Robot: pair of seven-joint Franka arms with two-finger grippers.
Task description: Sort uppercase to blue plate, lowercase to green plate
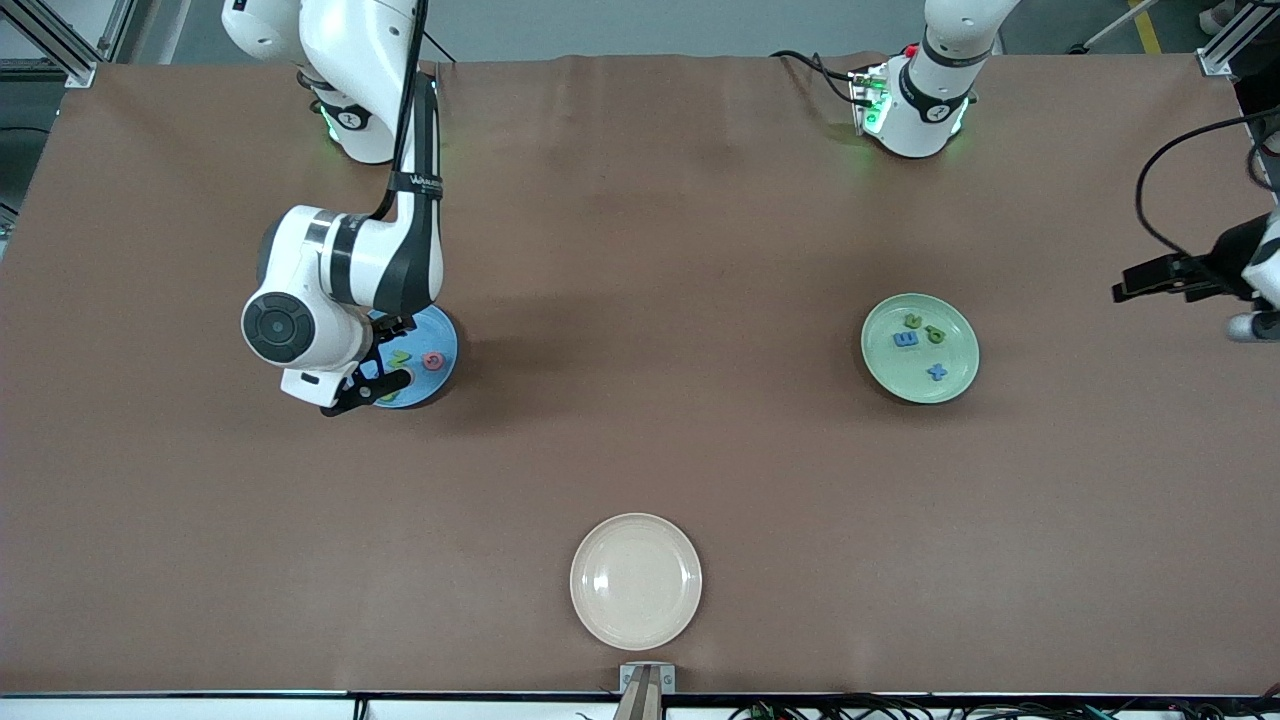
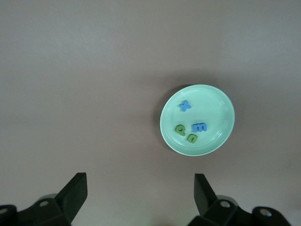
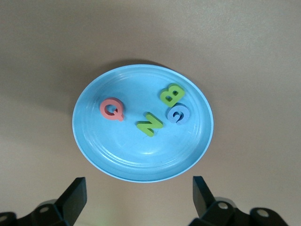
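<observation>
cream plate (image 1: 636, 581) | round, shallow, empty | on brown table (image 1: 640, 250) | close to the edge nearest the front camera, about midway along that edge, well apart from both corners

You have one brown table (image 1: 640, 250). Directly on it lie three plates: the blue plate (image 1: 447, 352) toward the right arm's end, the green plate (image 1: 958, 385) toward the left arm's end, and a cream plate (image 1: 636, 581) between them, nearest your front camera. All three sit well apart.
</observation>
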